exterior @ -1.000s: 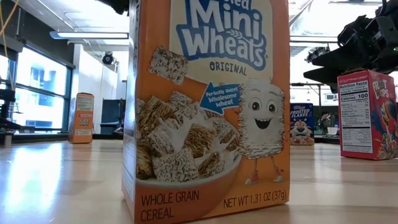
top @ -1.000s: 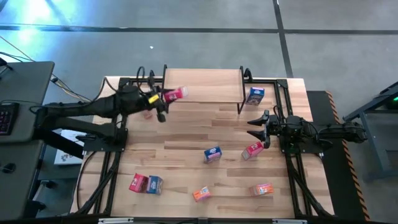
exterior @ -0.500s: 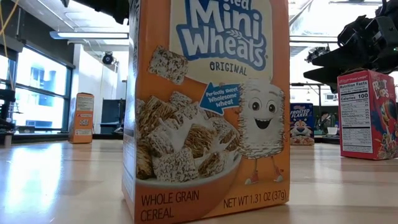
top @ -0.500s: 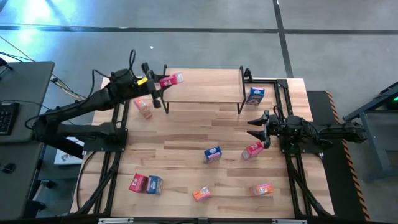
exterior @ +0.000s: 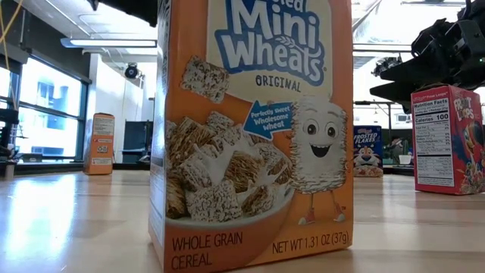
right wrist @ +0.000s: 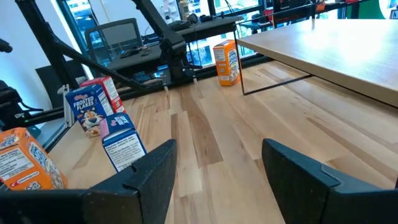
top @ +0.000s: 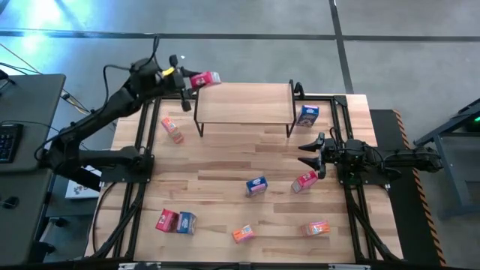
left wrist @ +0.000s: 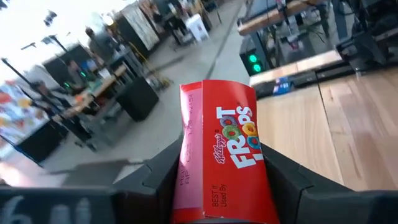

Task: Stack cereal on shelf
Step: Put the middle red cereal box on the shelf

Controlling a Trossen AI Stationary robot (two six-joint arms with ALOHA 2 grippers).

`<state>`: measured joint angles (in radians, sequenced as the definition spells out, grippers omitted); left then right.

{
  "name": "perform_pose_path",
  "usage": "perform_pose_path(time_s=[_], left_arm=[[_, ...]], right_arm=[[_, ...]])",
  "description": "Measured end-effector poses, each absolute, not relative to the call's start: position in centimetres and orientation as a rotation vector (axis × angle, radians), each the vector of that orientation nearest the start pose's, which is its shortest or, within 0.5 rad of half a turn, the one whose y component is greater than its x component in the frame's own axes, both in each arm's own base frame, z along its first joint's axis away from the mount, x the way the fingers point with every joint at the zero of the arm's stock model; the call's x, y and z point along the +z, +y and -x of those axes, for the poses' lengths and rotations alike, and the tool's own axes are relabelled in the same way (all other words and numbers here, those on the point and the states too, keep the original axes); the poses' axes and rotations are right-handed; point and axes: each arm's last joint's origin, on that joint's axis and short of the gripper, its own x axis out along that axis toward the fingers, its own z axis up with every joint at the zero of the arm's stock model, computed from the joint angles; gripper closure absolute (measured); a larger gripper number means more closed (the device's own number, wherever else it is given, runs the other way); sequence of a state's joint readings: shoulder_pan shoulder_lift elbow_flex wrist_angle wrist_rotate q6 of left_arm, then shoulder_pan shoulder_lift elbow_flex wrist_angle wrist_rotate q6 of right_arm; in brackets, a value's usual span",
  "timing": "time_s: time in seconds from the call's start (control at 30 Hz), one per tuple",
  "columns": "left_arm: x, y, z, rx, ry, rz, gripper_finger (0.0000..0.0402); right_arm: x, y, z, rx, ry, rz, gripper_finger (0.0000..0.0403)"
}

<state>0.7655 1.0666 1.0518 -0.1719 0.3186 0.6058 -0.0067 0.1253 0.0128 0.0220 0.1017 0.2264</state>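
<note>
Nine cereal boxes: the left gripper (top: 186,78), upper left of the frame, is clamped on a red box (top: 204,79) by the shelf (top: 244,103); eight lie on the counter (top: 225,165). The right gripper (top: 306,154) waits mid-right, fingers apart, empty

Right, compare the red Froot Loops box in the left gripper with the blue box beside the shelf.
The red cardboard Froot Loops box is lifted, clamped between the left gripper fingers at the light wooden shelf's far left corner; the blue cardboard box stands on the table, ungripped, right of the shelf. Both are small cereal boxes.
</note>
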Motion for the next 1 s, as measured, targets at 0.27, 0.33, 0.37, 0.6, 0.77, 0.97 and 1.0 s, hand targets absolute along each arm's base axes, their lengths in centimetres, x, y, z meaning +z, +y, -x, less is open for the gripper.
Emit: perform_pose_path(time_s=[0.27,0.33,0.37,0.6,0.77,0.97,1.0], left_arm=[[38.1,19.5,-18.0,0.295,0.401,-0.358,0.0245],[38.1,20.5,-18.2,0.255,0.398,-0.328,0.0245],[38.0,21.0,-18.3,0.24,0.402,-0.311,0.0245],[36.7,24.1,-18.5,0.22,0.492,-0.183,0.0245],[35.3,25.8,-18.6,0.22,0.532,-0.124,0.0245],[34.3,26.7,-18.6,0.174,0.526,-0.105,0.0245],[34.1,26.8,-18.6,0.174,0.534,-0.096,0.0245]], right_arm=[[16.0,-0.4,-10.4,-0.118,0.078,-0.222,0.0173],[16.0,-0.4,-10.4,-0.118,0.078,-0.222,0.0173],[16.0,-0.4,-10.4,-0.118,0.078,-0.222,0.0173],[16.0,-0.4,-10.4,-0.118,0.078,-0.222,0.0173],[16.0,-0.4,-10.4,-0.118,0.078,-0.222,0.0173],[16.0,-0.4,-10.4,-0.118,0.078,-0.222,0.0173],[16.0,-0.4,-10.4,-0.118,0.078,-0.222,0.0173]])
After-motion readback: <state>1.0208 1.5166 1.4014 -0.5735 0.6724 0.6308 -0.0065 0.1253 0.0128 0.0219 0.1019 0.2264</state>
